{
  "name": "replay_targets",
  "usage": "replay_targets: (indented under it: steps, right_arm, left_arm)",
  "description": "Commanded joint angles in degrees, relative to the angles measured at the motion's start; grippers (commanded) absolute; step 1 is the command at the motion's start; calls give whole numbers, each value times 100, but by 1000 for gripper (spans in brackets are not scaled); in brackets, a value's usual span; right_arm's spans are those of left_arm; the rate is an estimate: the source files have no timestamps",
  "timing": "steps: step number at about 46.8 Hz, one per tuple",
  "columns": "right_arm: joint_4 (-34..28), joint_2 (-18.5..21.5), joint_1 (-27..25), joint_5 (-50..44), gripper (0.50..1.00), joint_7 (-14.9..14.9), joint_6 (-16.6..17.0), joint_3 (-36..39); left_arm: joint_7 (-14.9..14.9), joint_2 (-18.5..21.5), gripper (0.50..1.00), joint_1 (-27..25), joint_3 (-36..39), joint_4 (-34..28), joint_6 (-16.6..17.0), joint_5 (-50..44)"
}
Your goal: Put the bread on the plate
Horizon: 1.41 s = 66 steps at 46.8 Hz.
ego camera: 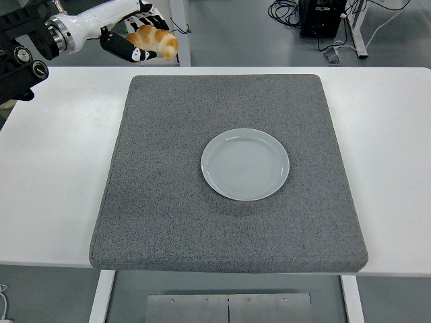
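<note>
The white table (pixel 54 168) fills most of the frame, from the left edge to the right edge, and on it lies a big grey mat (pixel 229 222) that covers the middle part. On this mat, a little right of the centre of the picture, stands the round pale grey plate (pixel 245 164), and nothing is on it. My left arm (pixel 27 47) comes in at the upper left corner of the frame, black near the edge and then white toward the wrist. My left hand (pixel 131 33) is at the top of the picture, above the far edge of the table, and its fingers are curled around the bread (pixel 153 40), a golden brown croissant, which I hold in the air. The bread is in the upper left of the frame, well apart from the plate, and it touches neither the mat nor the table.
</note>
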Motion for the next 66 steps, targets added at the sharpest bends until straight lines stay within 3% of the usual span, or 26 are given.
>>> replay_targets:
  steps: [1, 15, 26, 52, 66]
  right_arm:
    - [-5, 0, 0, 0, 1000, 9, 0, 0]
    - [4, 0, 0, 0, 1000, 0, 0, 0]
    - [4, 0, 0, 0, 1000, 9, 0, 0]
    - [-5, 0, 0, 0, 1000, 0, 0, 0]
    - [-5, 0, 0, 0, 1000, 0, 0, 0]
  left_arm:
    - [-1, -37, 500, -74, 6, 30, -4, -2]
    - [-45, -98, 500, -531, -56, 30, -162, -11]
    - [-238, -502, 500, -751, -73, 21, -206, -2]
    - [-221, -1715, 500, -988, -73, 21, -144, 16]
    - [-238, -2058, 500, -945, -12, -75, -136, 112]
